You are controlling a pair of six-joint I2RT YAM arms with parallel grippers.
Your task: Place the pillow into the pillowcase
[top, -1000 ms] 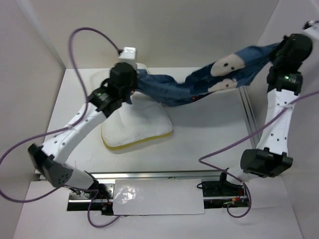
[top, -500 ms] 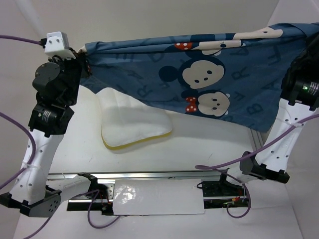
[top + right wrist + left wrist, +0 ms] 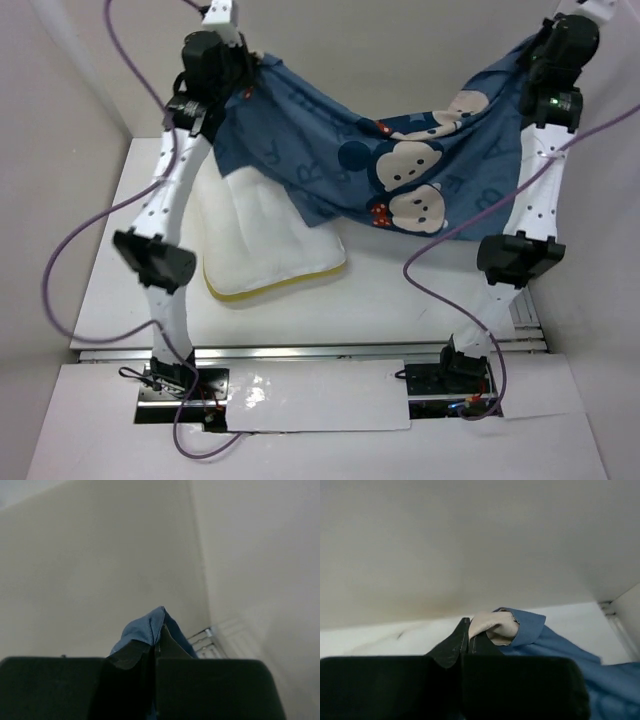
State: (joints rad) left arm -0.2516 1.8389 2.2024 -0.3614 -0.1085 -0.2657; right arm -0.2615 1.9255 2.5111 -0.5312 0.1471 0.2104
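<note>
One pillowcase (image 3: 400, 165) is held aloft, clamped at its ends by the left gripper (image 3: 468, 632) and right gripper (image 3: 158, 641), partly hiding one pillow (image 3: 265, 245)

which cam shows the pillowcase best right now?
Top external: the whole pillowcase hangs spread, mouse print showing, between the left gripper and right gripper. Left wrist shows only a pinched blue corner with pale lining; right wrist only a small blue fold in its grip.
</note>
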